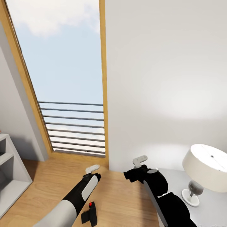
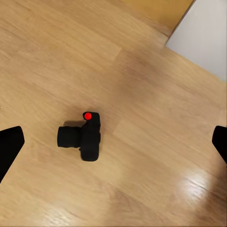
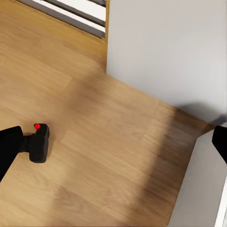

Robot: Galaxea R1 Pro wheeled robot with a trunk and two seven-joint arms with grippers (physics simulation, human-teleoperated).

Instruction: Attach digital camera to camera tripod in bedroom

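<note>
No readable text, labels or numbers anywhere.

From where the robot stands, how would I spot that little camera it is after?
Find the tall window with the wooden frame, then look down to the light wood floor. The digital camera lies there beside the left arm: small, black and boxy, with a stubby lens and a round red button that nothing nearby has.

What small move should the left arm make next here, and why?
Probably lower the left tool straight down: the small black boxy camera with the red button lies on the light wood floor between its spread fingertips, not yet grasped.
</note>
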